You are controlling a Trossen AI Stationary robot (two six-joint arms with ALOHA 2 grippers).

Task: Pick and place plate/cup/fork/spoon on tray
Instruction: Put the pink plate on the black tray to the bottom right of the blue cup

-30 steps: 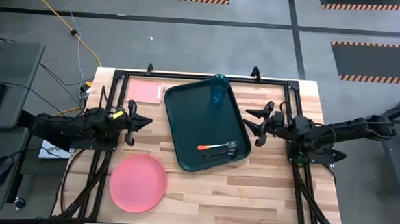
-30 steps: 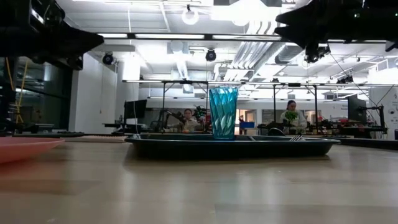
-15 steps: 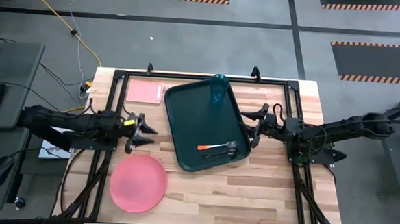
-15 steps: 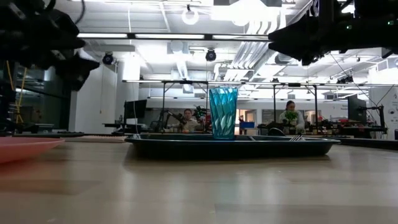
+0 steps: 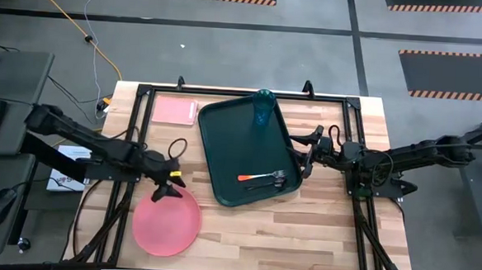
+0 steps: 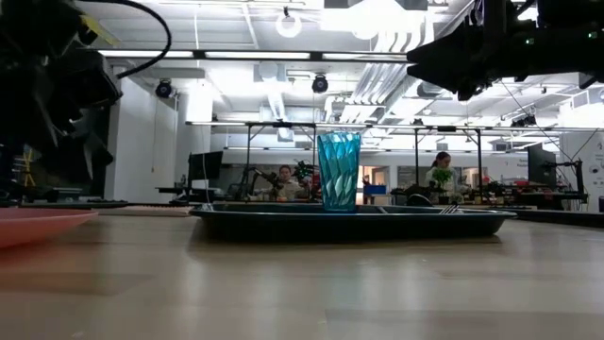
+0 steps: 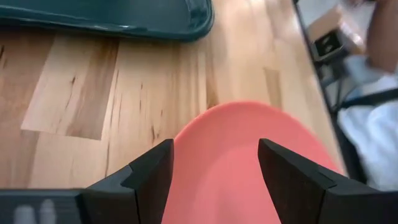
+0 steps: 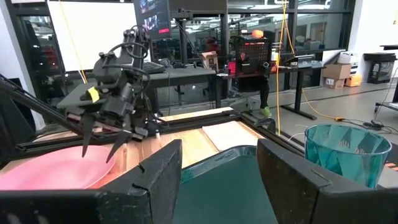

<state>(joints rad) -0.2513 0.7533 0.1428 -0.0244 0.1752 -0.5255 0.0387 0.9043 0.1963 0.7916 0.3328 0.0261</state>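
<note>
The round pink plate [image 5: 166, 220] lies flat on the table near the front left, also seen in the left wrist view [image 7: 249, 168]. My left gripper [image 5: 170, 189] hangs open above the plate's far rim, fingers tipped down; in the wrist view [image 7: 214, 148] its fingers stand apart over the rim. The dark green tray [image 5: 239, 143] holds the teal cup [image 5: 263, 109] upright in its far corner. The orange-handled fork [image 5: 255, 178] and the dark spoon [image 5: 273, 185] lie near the tray's front right. My right gripper [image 5: 304, 152] waits open at the tray's right rim.
A flat pink rectangle [image 5: 174, 111] lies on the table left of the tray's far end. A black frame [image 5: 227, 92] runs around the work area. Bare wood stretches right of the plate along the table's front. People sit at desks in the room behind.
My left gripper has opened, swung toward the table's near edge and tipped its fingers down over the plate's far rim. My right gripper has edged a little toward the tray, then kept still. The plate, cup, fork and spoon have not moved.
</note>
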